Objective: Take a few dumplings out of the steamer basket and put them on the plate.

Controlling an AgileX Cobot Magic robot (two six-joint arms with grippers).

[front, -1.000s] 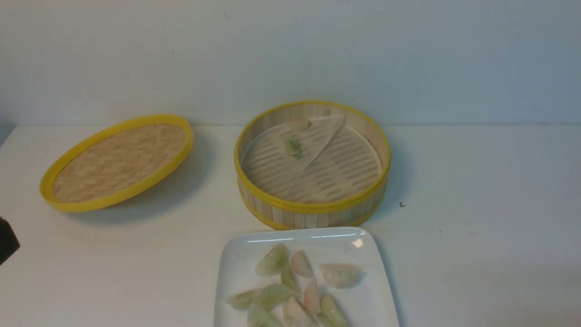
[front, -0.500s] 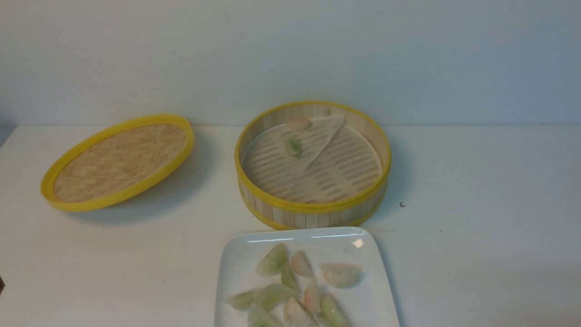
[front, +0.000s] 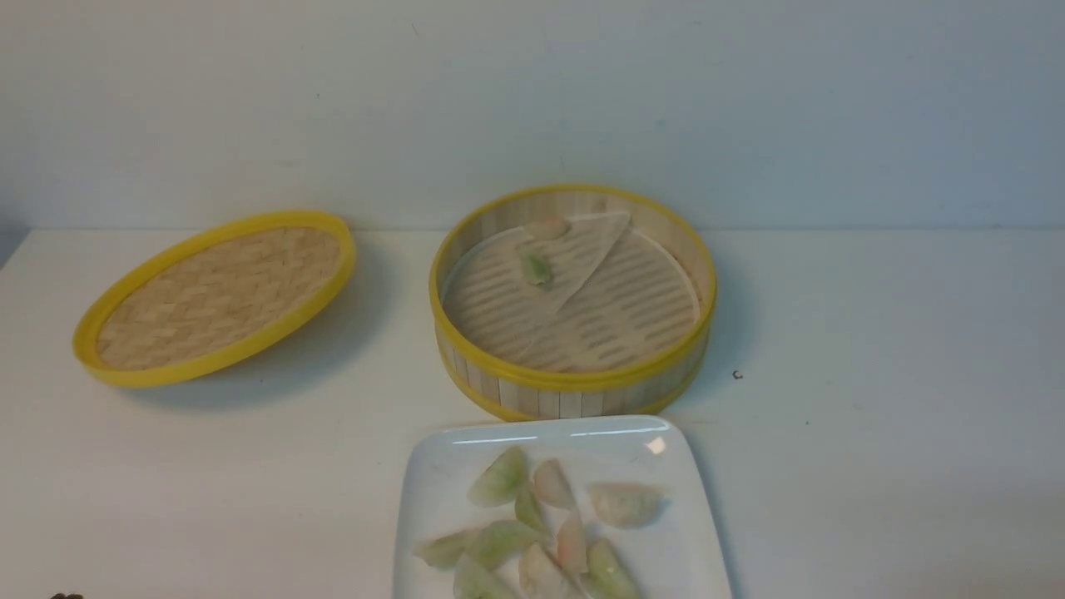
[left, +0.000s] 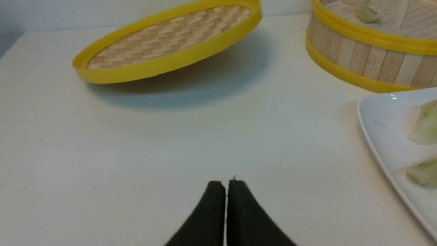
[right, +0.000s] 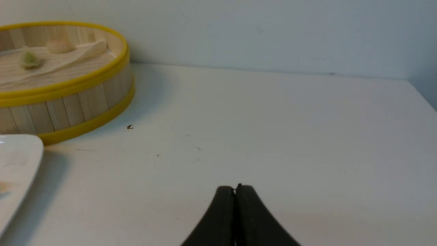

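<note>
From my station I see both grippers drawn together with nothing between the fingers: the left gripper (left: 227,184) low at the near left, the right gripper (right: 237,189) at the near right. The round bamboo steamer basket with yellow rims (front: 572,382) sits at the far middle, just beyond the glossy white square plate (front: 707,532). Inside it, toward the far left, lie a small pale green dumpling (front: 537,269) and a pinkish half-moon dumpling (front: 547,227) close to the wall. From my left fingers the green one lies far and to the right; its long axis seems to run roughly near to far. I can't tell which arm is nearer. Several dumplings already rest on the plate, so I judge the job nearly or fully done. The white tabletop (front: 874,374) leaves room on the right; the tilted woven lid (front: 220,295) takes the far left.
</note>
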